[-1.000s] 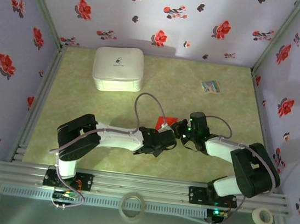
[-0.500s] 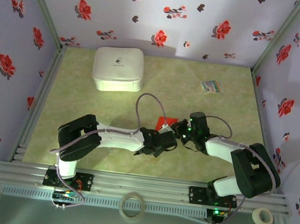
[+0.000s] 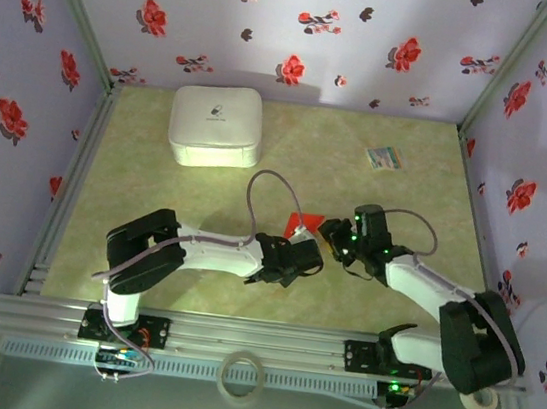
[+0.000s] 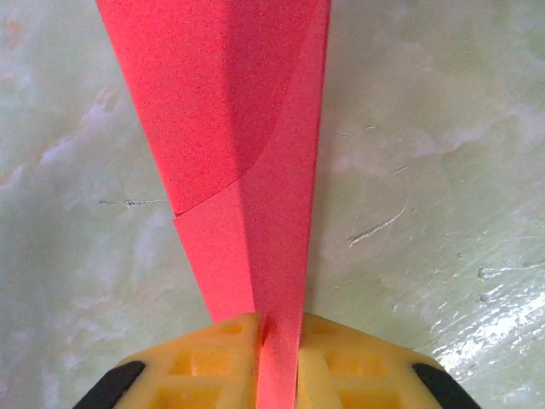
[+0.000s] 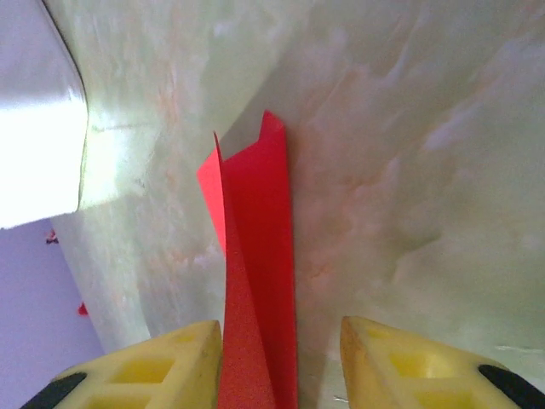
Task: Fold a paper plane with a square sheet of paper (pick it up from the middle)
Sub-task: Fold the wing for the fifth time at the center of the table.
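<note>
Left gripper [image 3: 301, 240] and right gripper [image 3: 327, 230] meet at the slim, folded, bright red paper plane [image 3: 303, 223] mid pale green desk [image 3: 156, 179]; left wrist view, left gripper [image 4: 277, 328] clenched on the plane's narrow end; right wrist view, right gripper [image 5: 281, 341] released, yellow fingers [image 5: 153, 366] flanking the plane.

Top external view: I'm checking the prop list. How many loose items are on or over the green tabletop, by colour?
Red: 1, the paper plane
White: 1, the box
Multicoloured: 1, the card
Total: 3
</note>
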`<state>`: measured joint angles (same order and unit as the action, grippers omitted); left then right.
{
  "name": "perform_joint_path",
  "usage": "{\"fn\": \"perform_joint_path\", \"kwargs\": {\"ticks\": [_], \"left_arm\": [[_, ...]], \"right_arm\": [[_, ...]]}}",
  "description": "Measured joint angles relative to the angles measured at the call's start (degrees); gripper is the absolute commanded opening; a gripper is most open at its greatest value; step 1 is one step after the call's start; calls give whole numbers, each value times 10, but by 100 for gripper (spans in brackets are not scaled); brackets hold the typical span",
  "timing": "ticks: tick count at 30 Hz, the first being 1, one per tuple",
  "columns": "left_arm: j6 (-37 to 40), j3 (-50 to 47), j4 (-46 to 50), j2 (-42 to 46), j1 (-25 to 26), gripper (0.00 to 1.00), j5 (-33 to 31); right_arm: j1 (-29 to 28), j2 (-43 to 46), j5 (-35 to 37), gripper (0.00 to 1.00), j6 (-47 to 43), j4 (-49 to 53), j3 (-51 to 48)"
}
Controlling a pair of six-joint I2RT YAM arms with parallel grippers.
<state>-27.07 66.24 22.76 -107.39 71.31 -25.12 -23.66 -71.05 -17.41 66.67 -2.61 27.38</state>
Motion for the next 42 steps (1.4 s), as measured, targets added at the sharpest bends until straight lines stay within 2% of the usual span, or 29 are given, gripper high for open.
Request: {"fn": "perform_joint_path", "kwargs": {"ticks": [8,19,27,35,42], "left_arm": [[-4,1,-6,-23,1,14,-4],[2,-66,-104,10,-3,14,8],[0,-119,-182,44,-39,14,109],[-38,-172,-267,66,-88,14,223],[-67,-196,-319,69,-116,13,290]], "right_arm": [[32,69,28,46,-29,71,-1],[32,66,29,46,-37,80,-5],[32,107,33,44,-47,72,-30],[32,165,37,43,-73,54,-44],[32,179,37,45,-91,50,-47]]}}
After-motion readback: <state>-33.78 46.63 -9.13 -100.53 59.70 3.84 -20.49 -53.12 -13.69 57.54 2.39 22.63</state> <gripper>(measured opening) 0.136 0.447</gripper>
